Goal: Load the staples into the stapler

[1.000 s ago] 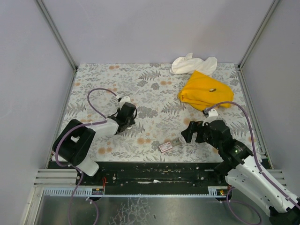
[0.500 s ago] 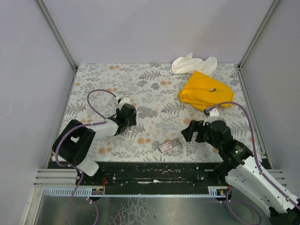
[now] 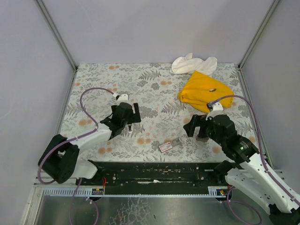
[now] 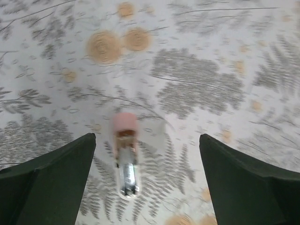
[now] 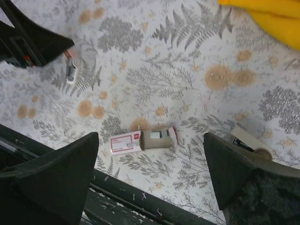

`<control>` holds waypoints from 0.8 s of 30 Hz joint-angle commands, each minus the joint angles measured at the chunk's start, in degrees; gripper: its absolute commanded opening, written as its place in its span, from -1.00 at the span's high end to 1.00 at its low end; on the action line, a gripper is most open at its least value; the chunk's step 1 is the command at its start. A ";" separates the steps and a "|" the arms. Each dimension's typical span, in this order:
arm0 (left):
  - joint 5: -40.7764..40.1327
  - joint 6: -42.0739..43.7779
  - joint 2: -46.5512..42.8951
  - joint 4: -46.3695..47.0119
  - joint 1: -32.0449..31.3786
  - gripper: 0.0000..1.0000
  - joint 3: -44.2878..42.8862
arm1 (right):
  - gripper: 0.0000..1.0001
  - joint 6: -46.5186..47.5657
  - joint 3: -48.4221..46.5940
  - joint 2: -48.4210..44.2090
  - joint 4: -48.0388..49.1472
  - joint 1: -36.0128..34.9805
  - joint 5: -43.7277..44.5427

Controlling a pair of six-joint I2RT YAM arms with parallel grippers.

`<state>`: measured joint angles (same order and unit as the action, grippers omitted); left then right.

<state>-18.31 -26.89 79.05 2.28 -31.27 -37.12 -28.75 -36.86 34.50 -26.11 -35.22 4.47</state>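
Observation:
The staples box [image 5: 126, 142] is a small white box with pink printing. It lies flat near the table's front edge, its tan inner piece [image 5: 159, 138] slid out to the right. My right gripper [image 5: 150, 173] hovers open behind it and to the right, touching nothing. In the top view the staples box [image 3: 165, 146] lies left of my right gripper [image 3: 194, 130]. The stapler [image 4: 125, 159], small, metal and pink-ended, lies on the table between the open fingers of my left gripper [image 4: 147, 187], nearer the left finger. The stapler [image 5: 71, 70] also shows beside my left gripper [image 5: 33, 42].
A yellow cloth [image 3: 202, 90] lies at the back right with a white cloth [image 3: 193, 63] behind it. A small white-and-black object [image 5: 246, 139] sits right of the staples box. The black rail [image 3: 154, 171] runs along the front edge of the floral table [image 3: 154, 89].
My left gripper's jaws have opened wide and the left gripper has lifted higher over the table. My right gripper has shifted slightly away from the front edge.

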 commanded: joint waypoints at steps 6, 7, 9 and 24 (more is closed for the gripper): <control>1.09 8.44 -3.91 1.53 -21.56 -0.84 -5.63 | -0.98 -4.97 -10.73 2.87 -12.37 -0.02 15.42; 2.60 8.84 -2.39 3.44 -23.40 -0.84 -6.13 | -0.98 -6.33 -11.37 3.65 -14.35 -0.02 18.03; 6.06 10.11 0.59 7.80 -26.68 -0.84 -7.36 | -0.98 -7.38 -12.61 5.23 -16.73 0.01 21.50; 27.23 26.88 32.32 16.29 -33.47 -0.80 -29.67 | -1.00 -5.13 -1.65 16.67 -0.27 31.53 -3.02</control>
<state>4.56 -6.55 107.74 14.22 -64.07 -62.17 -35.51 -40.25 50.35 -32.16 -8.08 11.62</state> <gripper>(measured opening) 0.902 0.995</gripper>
